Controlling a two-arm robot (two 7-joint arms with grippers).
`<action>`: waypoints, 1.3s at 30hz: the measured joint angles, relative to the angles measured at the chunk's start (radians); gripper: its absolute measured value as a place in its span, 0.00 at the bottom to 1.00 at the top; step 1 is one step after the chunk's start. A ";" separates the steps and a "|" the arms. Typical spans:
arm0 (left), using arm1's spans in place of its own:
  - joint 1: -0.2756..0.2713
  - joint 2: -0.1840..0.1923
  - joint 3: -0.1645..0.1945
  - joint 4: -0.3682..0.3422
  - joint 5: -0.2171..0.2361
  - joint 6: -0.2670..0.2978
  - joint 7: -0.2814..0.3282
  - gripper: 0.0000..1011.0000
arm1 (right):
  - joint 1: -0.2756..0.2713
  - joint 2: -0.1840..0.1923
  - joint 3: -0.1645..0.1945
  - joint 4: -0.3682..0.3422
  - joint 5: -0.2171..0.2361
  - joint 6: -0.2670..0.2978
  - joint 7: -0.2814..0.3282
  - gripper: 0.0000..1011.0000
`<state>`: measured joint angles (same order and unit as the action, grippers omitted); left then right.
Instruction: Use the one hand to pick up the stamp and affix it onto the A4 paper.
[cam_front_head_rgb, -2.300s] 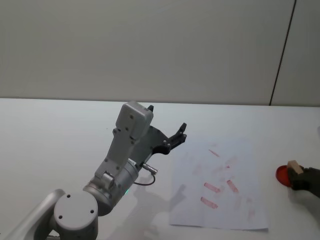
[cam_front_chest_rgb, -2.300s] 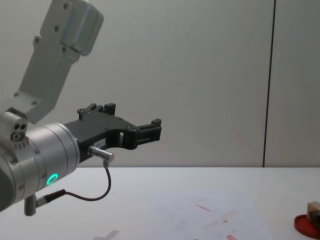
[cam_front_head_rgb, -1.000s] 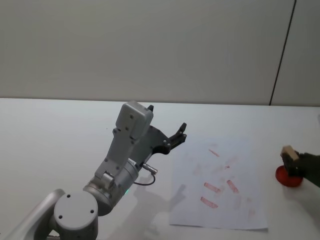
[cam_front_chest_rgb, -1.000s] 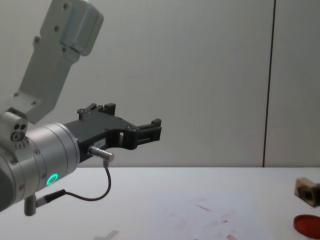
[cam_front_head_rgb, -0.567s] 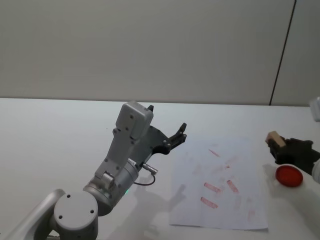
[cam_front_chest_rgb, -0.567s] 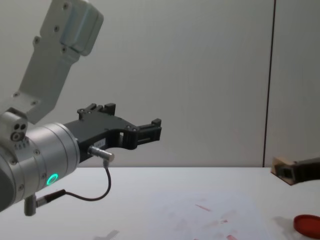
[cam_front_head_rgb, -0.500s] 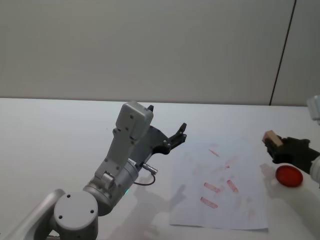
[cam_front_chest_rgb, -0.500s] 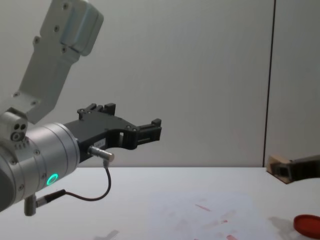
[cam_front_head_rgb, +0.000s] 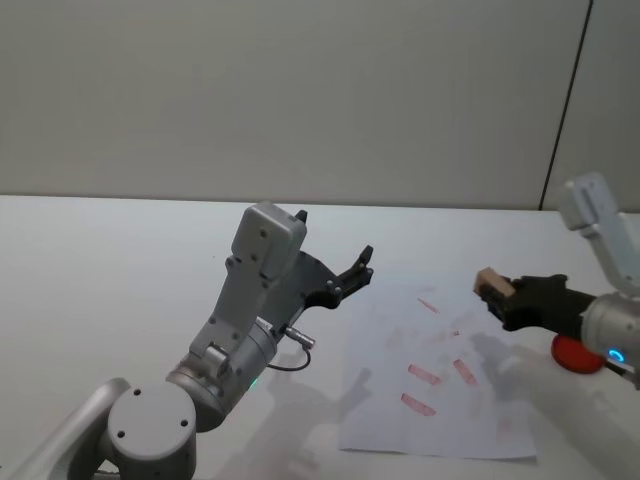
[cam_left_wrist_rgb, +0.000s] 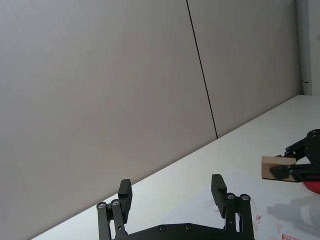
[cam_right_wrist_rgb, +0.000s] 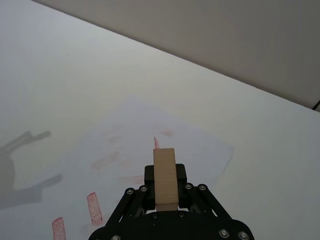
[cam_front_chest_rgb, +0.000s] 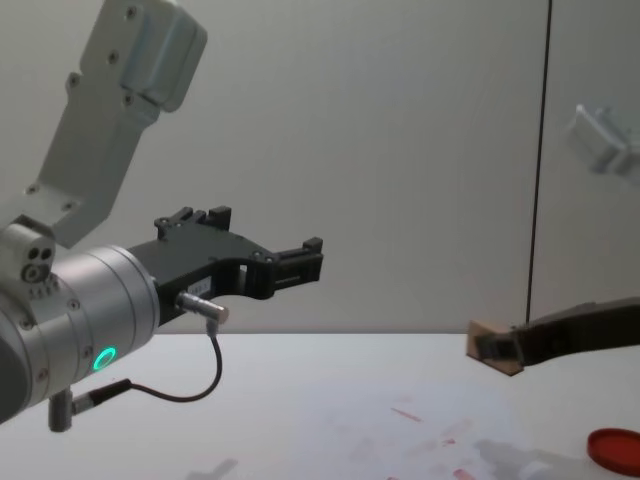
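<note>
My right gripper (cam_front_head_rgb: 503, 296), the one hand with the blue ring, is shut on the stamp (cam_front_head_rgb: 489, 281), a small tan wooden block. It hovers above the right part of the A4 paper (cam_front_head_rgb: 432, 345), clear of the sheet. From the chest the stamp (cam_front_chest_rgb: 491, 349) hangs above the table, over the paper (cam_front_chest_rgb: 400, 432). The right wrist view looks down past the stamp (cam_right_wrist_rgb: 164, 172) onto the paper (cam_right_wrist_rgb: 120, 145) and its red marks. My left gripper (cam_front_head_rgb: 335, 240), green ring, stands open and raised left of the paper; its fingers (cam_left_wrist_rgb: 125, 192) hold nothing.
The red round ink pad (cam_front_head_rgb: 571, 353) lies on the table right of the paper, behind my right wrist, and also shows as the pad (cam_front_chest_rgb: 615, 447) at the chest view's lower right. The white table stretches bare to the left and back.
My right gripper lifted the stamp off the ink pad and carried it left, from beside the pad to above the paper's right part. The left arm stayed still.
</note>
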<state>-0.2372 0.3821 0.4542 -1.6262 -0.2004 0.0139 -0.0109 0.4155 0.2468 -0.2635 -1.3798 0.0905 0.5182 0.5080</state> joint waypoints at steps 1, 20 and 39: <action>0.000 0.000 0.000 0.000 0.000 0.000 0.000 0.99 | 0.006 -0.003 -0.004 0.003 -0.006 0.004 0.006 0.22; 0.000 0.000 0.000 0.000 0.000 0.000 0.000 0.99 | 0.054 -0.029 -0.047 0.037 -0.079 -0.004 0.066 0.22; 0.000 0.000 0.000 0.000 0.000 0.000 0.000 0.99 | 0.055 -0.034 -0.062 0.044 -0.066 0.063 0.076 0.22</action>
<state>-0.2372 0.3821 0.4542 -1.6262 -0.2004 0.0138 -0.0110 0.4709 0.2127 -0.3251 -1.3359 0.0249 0.5812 0.5845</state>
